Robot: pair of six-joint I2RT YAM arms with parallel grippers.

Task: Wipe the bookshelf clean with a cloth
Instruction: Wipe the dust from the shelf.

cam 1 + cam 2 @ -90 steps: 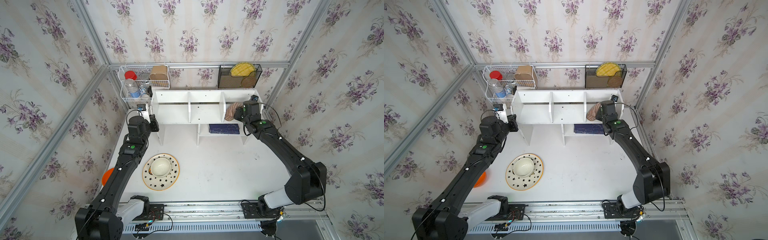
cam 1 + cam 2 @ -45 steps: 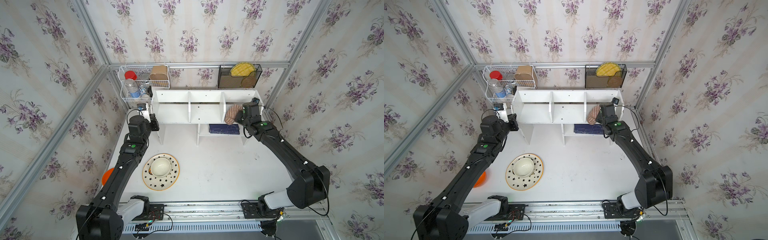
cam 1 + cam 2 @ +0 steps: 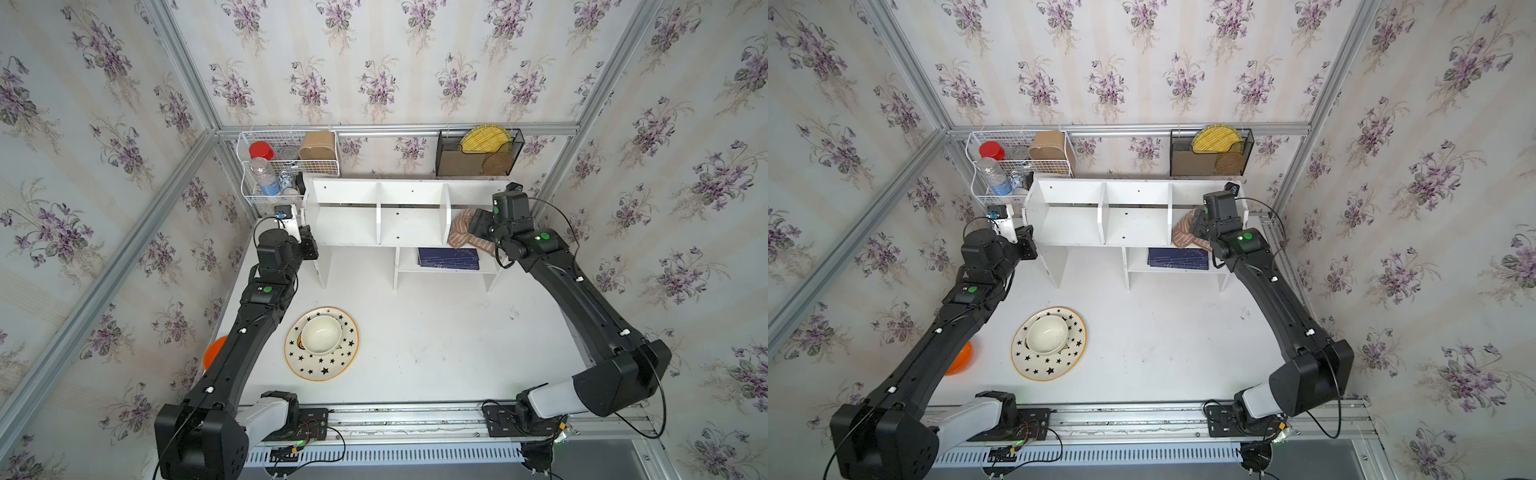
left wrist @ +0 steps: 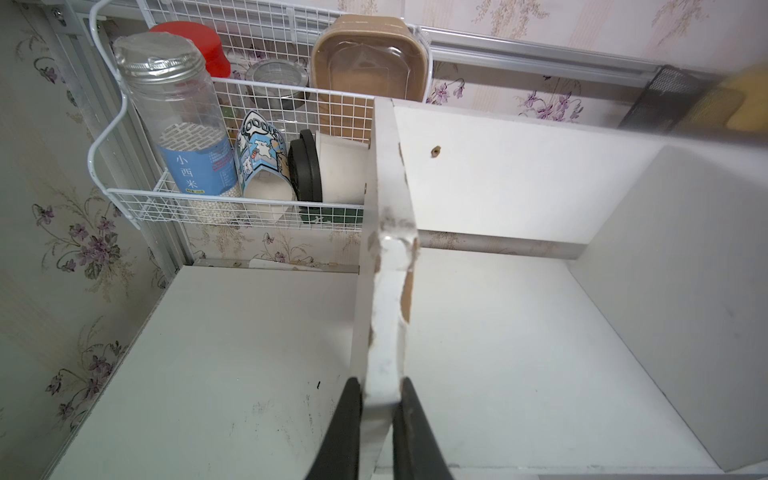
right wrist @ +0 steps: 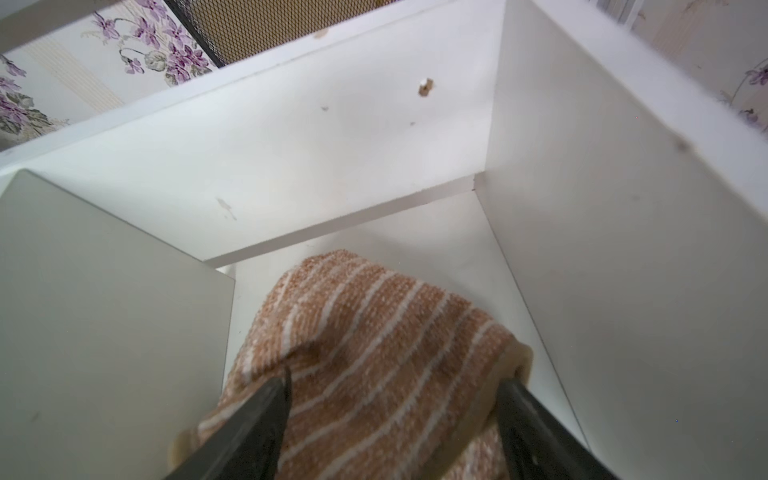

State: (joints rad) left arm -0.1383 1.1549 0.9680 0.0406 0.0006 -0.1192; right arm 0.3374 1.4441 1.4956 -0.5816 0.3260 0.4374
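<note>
Where the cloth [image 5: 374, 345] lies: bunched in the bookshelf [image 3: 411, 224], end compartment [image 5: 332, 158] on the right arm's side.
Right gripper [image 5: 393, 380]: spread wide, straddling the cloth, squeezing nothing.
Left gripper [image 4: 380, 384]: pinching the bookshelf's opposite side panel [image 4: 386, 316], well apart from the cloth.
Key relation: cloth directly between the right jaws, its stripes running on into the compartment; right arm nearer.

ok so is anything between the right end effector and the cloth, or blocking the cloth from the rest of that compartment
Nothing visible does. The cloth lies between the open jaws of the right end effector, inside the bookshelf's right compartment. The compartment ahead of it is bare. The divider only bounds one side.
</note>
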